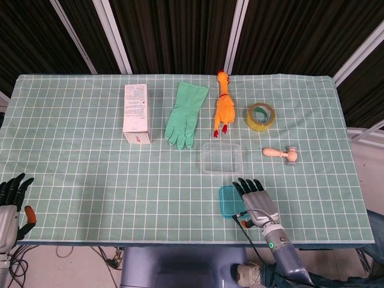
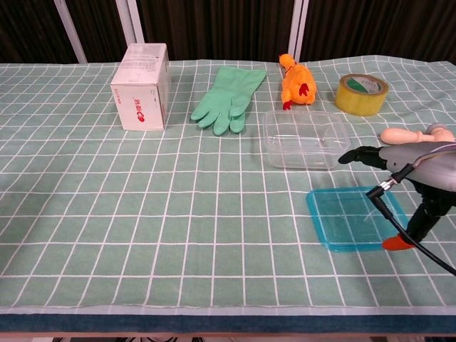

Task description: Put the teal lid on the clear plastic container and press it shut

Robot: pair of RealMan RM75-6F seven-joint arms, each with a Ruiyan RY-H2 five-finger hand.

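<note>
Just in front of the clear rectangular plastic container (image 1: 222, 158), the flat square teal lid (image 1: 228, 201) lies on the checked green worktop (image 1: 90, 174). Over the lid's right half hovers the right hand (image 1: 254, 195), fingers spread, holding nothing. It should probably pinch one lid edge, lift it level, and centre it over the container's rim before pressing.

The right hand (image 1: 254, 197) covers the right part of the teal lid (image 1: 228, 201) in the head view, so contact between them cannot be confirmed. In the chest view the picture's right edge cuts off this hand. The left hand (image 1: 13, 204) is cut off at the head view's lower left corner and does not appear in the chest view.
</note>
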